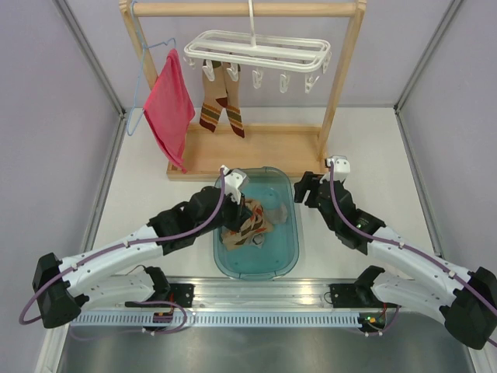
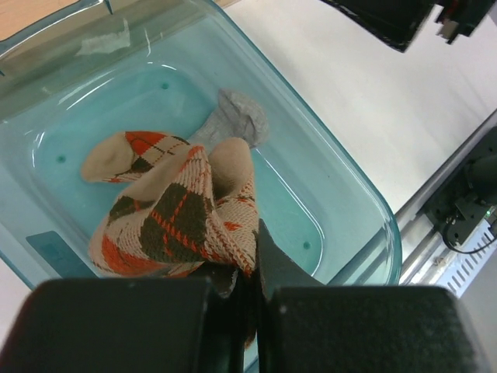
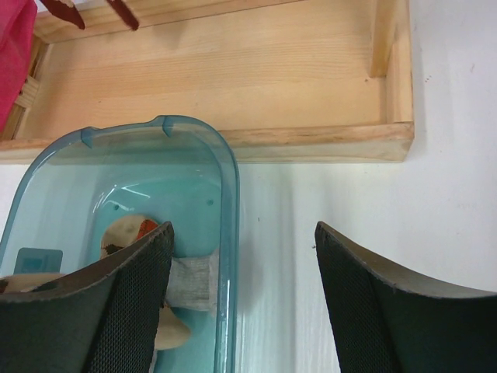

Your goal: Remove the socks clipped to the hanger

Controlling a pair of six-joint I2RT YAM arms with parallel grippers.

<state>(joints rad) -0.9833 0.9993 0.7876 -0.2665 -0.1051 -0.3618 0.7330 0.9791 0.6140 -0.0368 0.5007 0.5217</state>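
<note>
**Top external view.** The white hanger [image 1: 260, 48] hangs by its hook from the top bar of the wooden rack [image 1: 342, 85], upper centre of the frame. The two clipped socks [image 1: 221, 101], brown and striped, dangle from clips at its left end; the other clips carry nothing. To their left the red-pink cloth [image 1: 171, 109] is draped on the blue wire hanger [image 1: 142, 74]. The teal bin [image 1: 289, 256] stands at frame centre on the table [image 1: 373, 155], just in front of the rack's base, with loose socks [image 1: 256, 225] lying inside. The left gripper [image 1: 242, 206] reaches down into the bin from the left. The right gripper [image 1: 303, 189] sits just right of the bin's upper right corner, over the table.

**Left wrist view.** The left gripper's jaws are clamped together at lower centre, pinching a fold of the argyle sock [image 2: 178, 217]. This sock bunches up from the fingertips, cream with orange and brown diamonds. Its far end rests on the bin floor. Behind it, towards the upper middle, the grey sock [image 2: 233, 120] lies flat in the bin.

**Right wrist view.** The right gripper's fingers [image 3: 132, 303] stand wide apart, grasping nothing. Between them lie part of the bin's inside with the grey sock, the bin's right rim and bare table. The rack's wooden base fills the top of the frame. The sock tips show at the upper left edge.
</note>
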